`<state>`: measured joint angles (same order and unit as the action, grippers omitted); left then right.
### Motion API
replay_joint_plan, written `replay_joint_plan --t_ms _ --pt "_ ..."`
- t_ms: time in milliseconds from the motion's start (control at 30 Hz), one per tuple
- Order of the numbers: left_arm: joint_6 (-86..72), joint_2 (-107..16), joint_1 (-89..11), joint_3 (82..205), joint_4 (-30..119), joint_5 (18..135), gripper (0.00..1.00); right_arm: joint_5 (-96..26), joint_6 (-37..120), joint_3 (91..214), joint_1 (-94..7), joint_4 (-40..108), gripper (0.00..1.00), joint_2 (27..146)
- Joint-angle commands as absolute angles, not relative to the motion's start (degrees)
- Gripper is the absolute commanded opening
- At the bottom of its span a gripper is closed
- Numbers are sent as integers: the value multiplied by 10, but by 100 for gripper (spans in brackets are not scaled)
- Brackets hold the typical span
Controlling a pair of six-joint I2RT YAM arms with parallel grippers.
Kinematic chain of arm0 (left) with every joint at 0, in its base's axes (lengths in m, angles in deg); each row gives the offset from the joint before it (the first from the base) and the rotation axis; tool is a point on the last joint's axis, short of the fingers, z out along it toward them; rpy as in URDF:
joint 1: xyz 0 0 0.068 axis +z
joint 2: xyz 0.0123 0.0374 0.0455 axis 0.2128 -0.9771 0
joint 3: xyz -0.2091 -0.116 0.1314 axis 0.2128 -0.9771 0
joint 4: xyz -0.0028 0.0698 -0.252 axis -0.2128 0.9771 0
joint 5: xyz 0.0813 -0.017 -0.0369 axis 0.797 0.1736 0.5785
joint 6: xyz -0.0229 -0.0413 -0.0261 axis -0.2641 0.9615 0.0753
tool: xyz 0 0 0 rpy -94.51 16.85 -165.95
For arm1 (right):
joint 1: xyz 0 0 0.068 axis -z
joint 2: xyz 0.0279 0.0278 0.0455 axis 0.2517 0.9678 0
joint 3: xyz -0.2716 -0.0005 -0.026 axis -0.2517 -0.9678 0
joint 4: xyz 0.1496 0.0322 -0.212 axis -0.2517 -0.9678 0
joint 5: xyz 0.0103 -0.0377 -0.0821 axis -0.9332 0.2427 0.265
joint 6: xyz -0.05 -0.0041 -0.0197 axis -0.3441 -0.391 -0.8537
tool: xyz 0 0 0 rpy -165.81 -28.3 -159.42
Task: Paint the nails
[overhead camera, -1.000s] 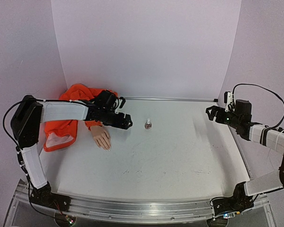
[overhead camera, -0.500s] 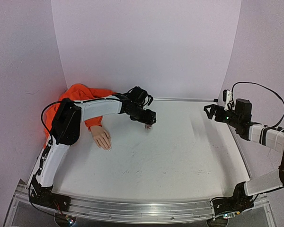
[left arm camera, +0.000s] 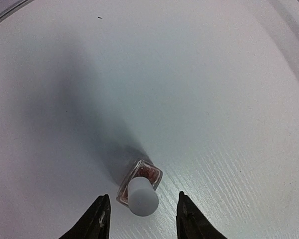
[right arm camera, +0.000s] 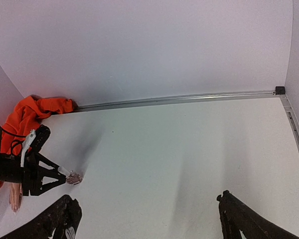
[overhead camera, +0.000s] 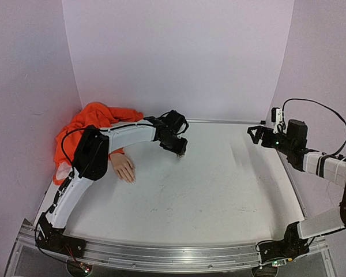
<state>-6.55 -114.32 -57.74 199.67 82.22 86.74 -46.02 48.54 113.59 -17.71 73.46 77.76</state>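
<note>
Left hand (left arm camera: pixel 143 195) has advanced, straddling bottle (left arm camera: pixel 139 185) hidden from overhead.

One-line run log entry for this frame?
phase: pre-grasp | left gripper: open, astride bottle cap, no contact | right gripper: open, far right, holding nothing | mannequin hand: untouched, left of bottle

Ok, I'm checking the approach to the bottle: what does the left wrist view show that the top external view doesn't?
Only left wrist: the small glass bottle with its pale cap, sitting between the open fingers with a gap on each side. Only top external: the mannequin hand, its orange sleeve, and the right hand at the far right. Both: the left hand and the white table.
</note>
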Motion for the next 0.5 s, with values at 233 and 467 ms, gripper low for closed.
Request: replay_joint_plan --t_ms 233,467 --pt "-78 -1164 -580 2062 831 884 32 -479 493 1137 -178 771 98 773" --pt "-77 -1175 -580 2078 833 873 29 -478 493 1135 -179 771 98 771"
